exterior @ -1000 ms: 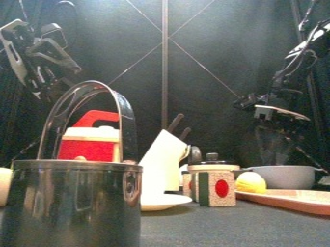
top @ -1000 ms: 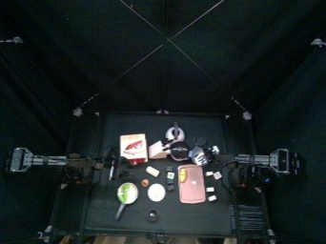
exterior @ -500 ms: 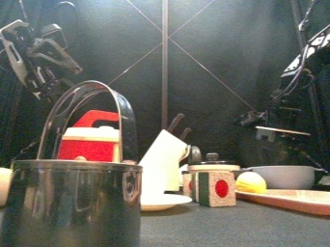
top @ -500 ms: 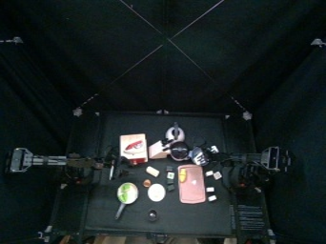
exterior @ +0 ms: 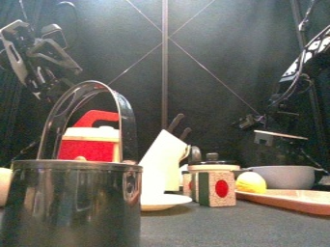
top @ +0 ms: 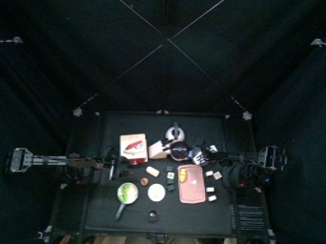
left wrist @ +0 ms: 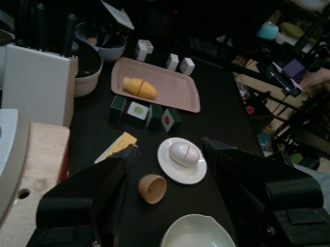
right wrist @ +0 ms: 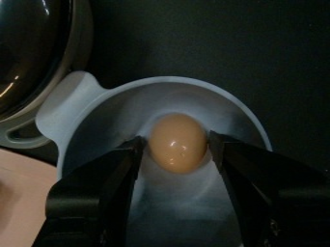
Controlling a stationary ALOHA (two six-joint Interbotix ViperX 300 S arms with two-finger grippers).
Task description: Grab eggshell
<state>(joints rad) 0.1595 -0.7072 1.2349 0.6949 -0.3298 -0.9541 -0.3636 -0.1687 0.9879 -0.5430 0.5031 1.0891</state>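
In the right wrist view a brown, egg-shaped eggshell lies in a pale grey bowl. Whether it is whole or a half I cannot tell. My right gripper hangs straight over it, open, one jaw on each side of the eggshell and neither touching it. The front view shows that gripper above the grey bowl at the right. My left gripper is open and holds nothing, raised high at the left.
A black pot and the corner of a pink tray sit right beside the bowl. Seen from the left wrist: a pink tray, a white egg on a plate, a small brown open shell, a cheese wedge.
In the front view my right arm has come down and drawn a little toward the left. Its jaws stay open. The left arm has not moved.
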